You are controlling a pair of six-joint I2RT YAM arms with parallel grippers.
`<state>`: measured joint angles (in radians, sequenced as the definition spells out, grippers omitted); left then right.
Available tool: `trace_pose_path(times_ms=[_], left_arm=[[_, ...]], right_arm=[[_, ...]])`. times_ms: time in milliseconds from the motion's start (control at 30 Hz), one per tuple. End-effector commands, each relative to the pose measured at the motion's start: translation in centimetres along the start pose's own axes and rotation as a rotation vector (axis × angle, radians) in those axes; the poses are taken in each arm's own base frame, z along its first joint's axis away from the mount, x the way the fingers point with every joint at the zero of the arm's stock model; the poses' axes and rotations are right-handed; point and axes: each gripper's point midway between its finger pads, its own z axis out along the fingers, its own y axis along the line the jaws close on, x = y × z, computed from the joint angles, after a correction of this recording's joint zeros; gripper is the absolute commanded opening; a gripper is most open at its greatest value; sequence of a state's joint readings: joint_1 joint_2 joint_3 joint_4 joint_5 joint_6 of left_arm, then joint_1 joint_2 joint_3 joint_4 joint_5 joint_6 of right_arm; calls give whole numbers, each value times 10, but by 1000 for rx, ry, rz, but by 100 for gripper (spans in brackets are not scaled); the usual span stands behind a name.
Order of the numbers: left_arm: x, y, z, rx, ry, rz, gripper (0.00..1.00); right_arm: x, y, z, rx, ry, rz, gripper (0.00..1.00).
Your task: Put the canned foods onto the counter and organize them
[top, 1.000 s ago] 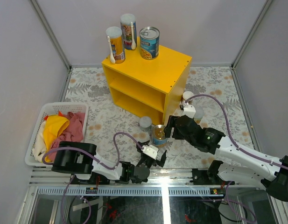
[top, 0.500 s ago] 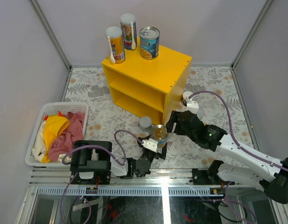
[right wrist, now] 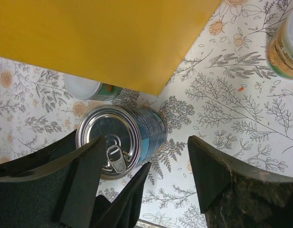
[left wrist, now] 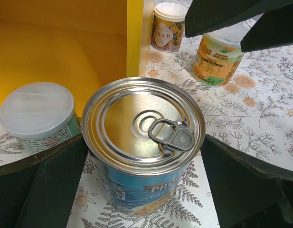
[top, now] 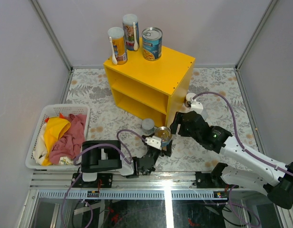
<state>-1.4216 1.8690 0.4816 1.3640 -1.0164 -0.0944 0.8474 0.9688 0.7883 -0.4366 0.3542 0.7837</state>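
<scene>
A steel blue-labelled pull-tab can [left wrist: 144,142] stands upright on the floral mat by the yellow counter's [top: 151,80] front corner. My left gripper [left wrist: 144,142] is open, one finger on each side of this can [top: 163,135]. My right gripper [right wrist: 147,140] hovers open just above and right of the can [right wrist: 120,140], holding nothing. On the counter top stand two slim tubes, one yellow and one blue, and another steel can [top: 152,42]. A short pale-lidded can [left wrist: 37,114] sits left of the bracketed can.
Two more short cans [left wrist: 167,19] [left wrist: 217,52] stand on the mat right of the counter, partly under the right arm. A white laundry basket [top: 38,134] of clothes sits at the left. Grey walls enclose the mat.
My left gripper has slid forward from the near edge until its open fingers bracket the steel can. The right gripper has drawn back slightly from the can toward the counter.
</scene>
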Motion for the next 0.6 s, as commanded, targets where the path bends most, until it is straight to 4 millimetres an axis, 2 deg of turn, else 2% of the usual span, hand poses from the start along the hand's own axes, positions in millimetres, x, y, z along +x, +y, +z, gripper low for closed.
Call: trace_pose_path(times_ms=[0,433,567], left_arm=[[-21,-5,10,-4,-72,-106,100],[-20,-4,27,5,-90,-121,100],[-19,-2,28,0,-98,-126,94]], right_arm=[[-17,10,-5,-34,-31,3,77],[-16,6,-2,-30,-9,-16,77],[-16,6,-2,-31,-9,-22,76]])
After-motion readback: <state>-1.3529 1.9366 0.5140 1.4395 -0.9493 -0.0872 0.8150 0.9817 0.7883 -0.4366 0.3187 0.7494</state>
